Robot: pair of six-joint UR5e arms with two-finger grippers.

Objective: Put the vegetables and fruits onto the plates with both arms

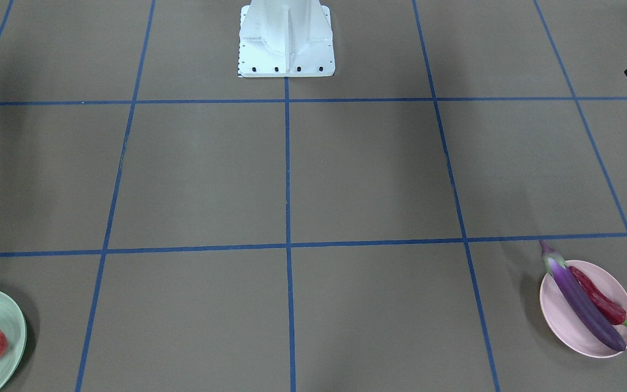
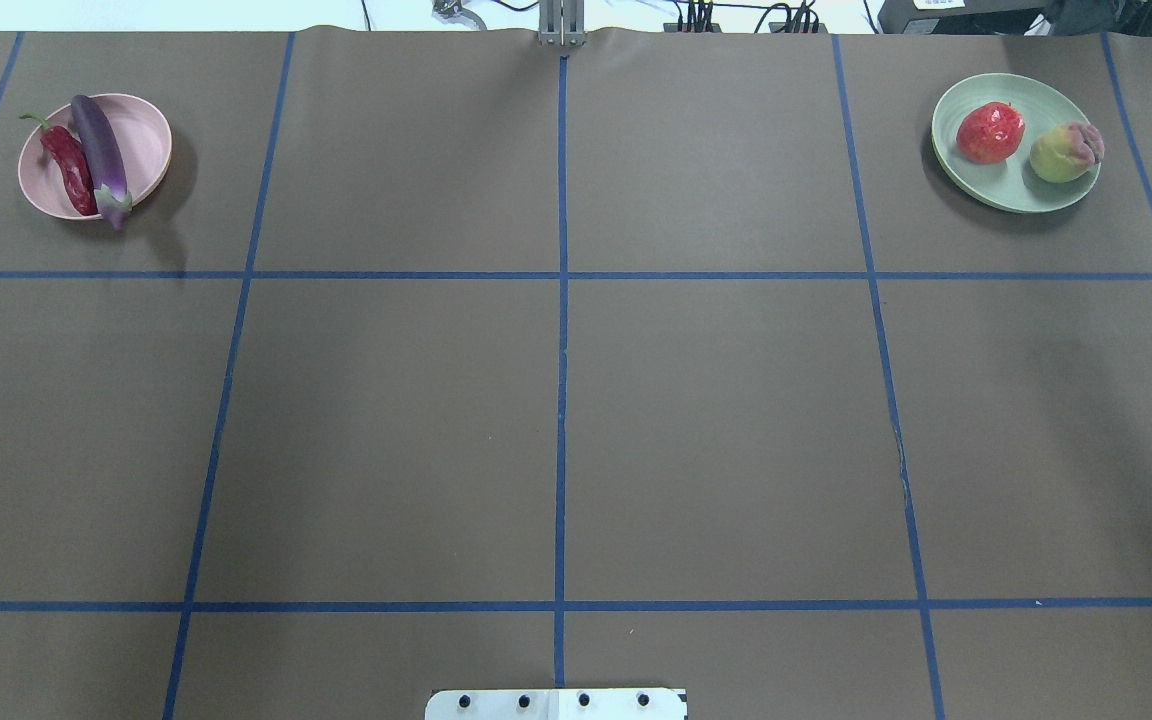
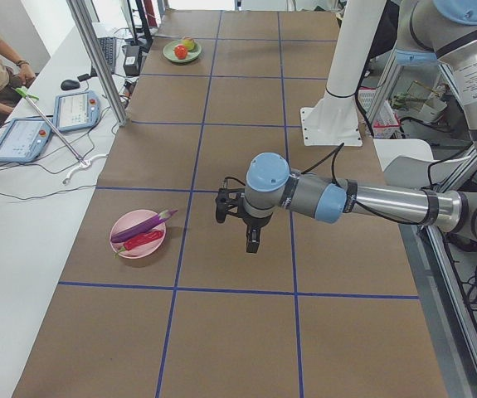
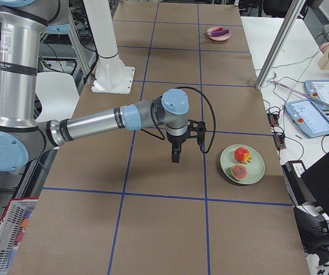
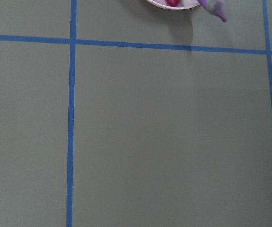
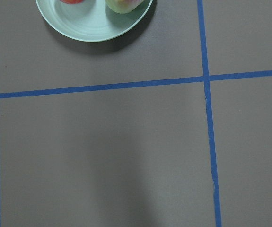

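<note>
The overhead view looks forward and down from behind the white bolted pedestal base (image 2: pixel 556 705). It takes in much of the brown blue-taped desk (image 2: pixel 386 420), with the pale pink round plate (image 2: pixel 146 140) far left and the pale mint green round plate (image 2: pixel 1006 190) far right. The front-facing view looks steeply down from the opposite side: pedestal at its top, pink plate right, green plate cut by its lower left corner. Both side views look along the desk from high at either end, one plate near, the other far. Each wrist view looks straight down from close, catching one plate at its top edge.
</note>
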